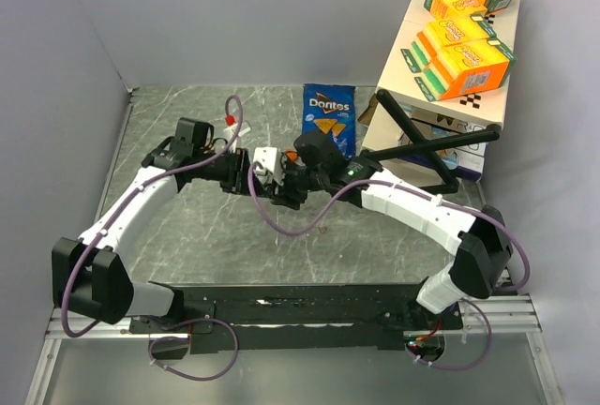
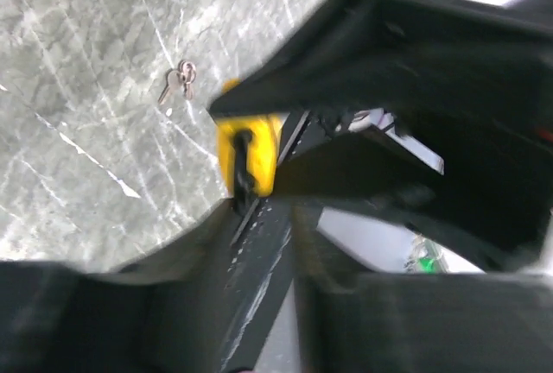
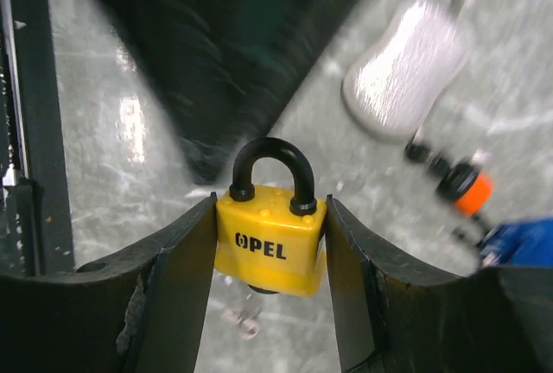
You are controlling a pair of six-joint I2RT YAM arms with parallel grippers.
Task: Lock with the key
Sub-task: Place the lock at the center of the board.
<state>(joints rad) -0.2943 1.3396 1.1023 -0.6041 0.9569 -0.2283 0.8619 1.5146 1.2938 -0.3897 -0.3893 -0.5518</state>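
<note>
Right claw (image 3: 270,211): clamped on yellow lock (image 3: 268,250).
Left claw (image 1: 257,174): beside lock; blurred, cannot tell if apart.
Keys (image 2: 179,78): on surface (image 2: 78,140).

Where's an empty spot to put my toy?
Bare marble: the near middle, in front of the padlock, and the far-left corner, left of the Doritos bag. Crowded: around the padlock and the far right with the orange boxes.

Both arms are the same build: left arm (image 1: 141,194) and right arm (image 1: 412,206) have white shells with chunky black joints (image 1: 94,283) and purple cables (image 1: 281,225) looping off them. The right gripper (image 3: 270,209) has matte black fingers (image 3: 177,295), one edge kinda chipped.
</note>
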